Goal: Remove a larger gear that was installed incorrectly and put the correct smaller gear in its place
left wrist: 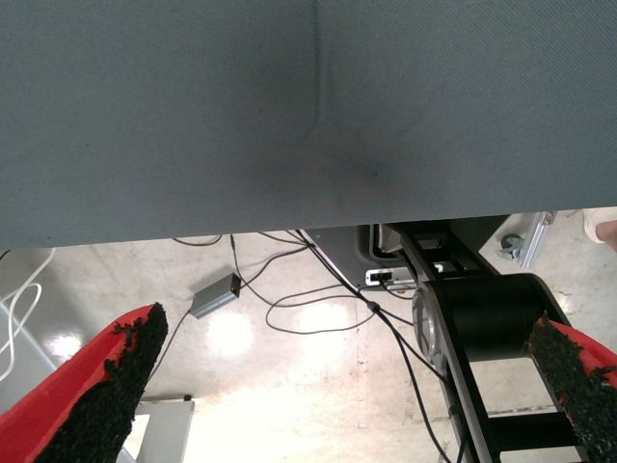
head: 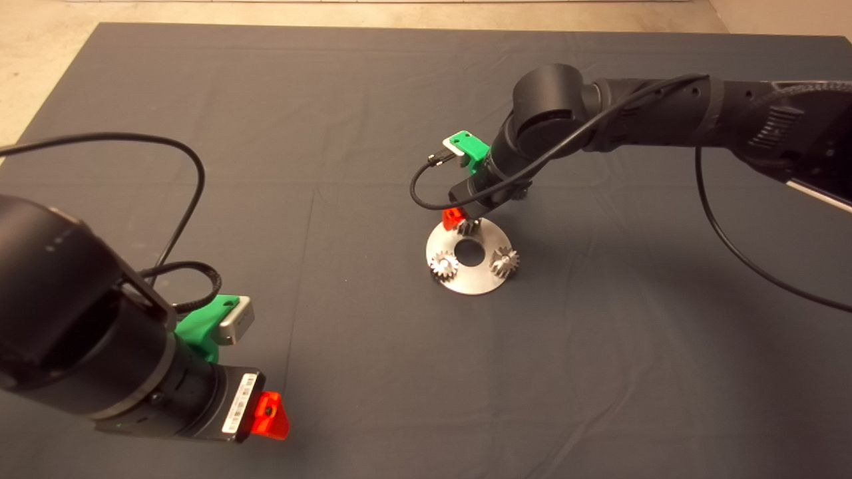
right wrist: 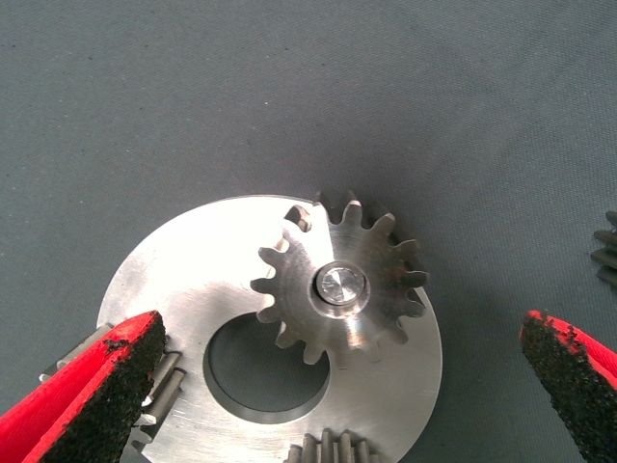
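While the right tool hangs over the round steel plate in the middle of the desk mat, its two red fingers stand wide apart, one on each side of the larger gear, and they do not touch it. This gear sits on a shiny pin beside the centre hole of the plate, so the wrong part is not yet taken off. The smaller gear lies on the mat, apart from the plate, at the edge of the right wrist view (only a part of it shows). The left tool waits at the near left corner of the mat, its fingers also apart and holding nothing. I think the danger comes when the fingers close. One finger is just above a small bright gear, and a second small gear is near too, so a low or crooked approach could catch a neighbour instead of the wide gear. The straight teeth give the pads a poor surface, and the gear may slip out. If it sits tight on the pin, pulling may lift or drag the whole plate, since nothing holds the plate down.
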You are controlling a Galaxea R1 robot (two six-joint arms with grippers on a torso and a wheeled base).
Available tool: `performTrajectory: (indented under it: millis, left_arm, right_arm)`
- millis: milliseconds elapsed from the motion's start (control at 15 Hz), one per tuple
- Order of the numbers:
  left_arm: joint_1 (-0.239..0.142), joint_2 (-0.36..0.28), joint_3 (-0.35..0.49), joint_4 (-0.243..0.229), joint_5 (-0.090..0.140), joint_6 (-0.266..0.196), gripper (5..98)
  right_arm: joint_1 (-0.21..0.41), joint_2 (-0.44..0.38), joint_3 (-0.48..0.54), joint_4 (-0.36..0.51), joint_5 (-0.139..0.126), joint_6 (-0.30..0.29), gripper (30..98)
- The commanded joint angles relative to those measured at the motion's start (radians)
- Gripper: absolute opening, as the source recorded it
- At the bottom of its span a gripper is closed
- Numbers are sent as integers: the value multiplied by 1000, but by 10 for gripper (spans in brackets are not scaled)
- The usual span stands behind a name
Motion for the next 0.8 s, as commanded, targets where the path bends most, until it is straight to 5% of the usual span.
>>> performTrajectory:
  millis: [0, 733]
  left_arm:
    - [-7, 1, 4, -8, 3, 2, 976]
    - [-7, 0, 6, -8, 3, 2, 976]
  right_arm:
    - [19, 5, -1, -35, 4, -4, 978]
    - [-1, 5, -6, -64, 5, -4, 978]
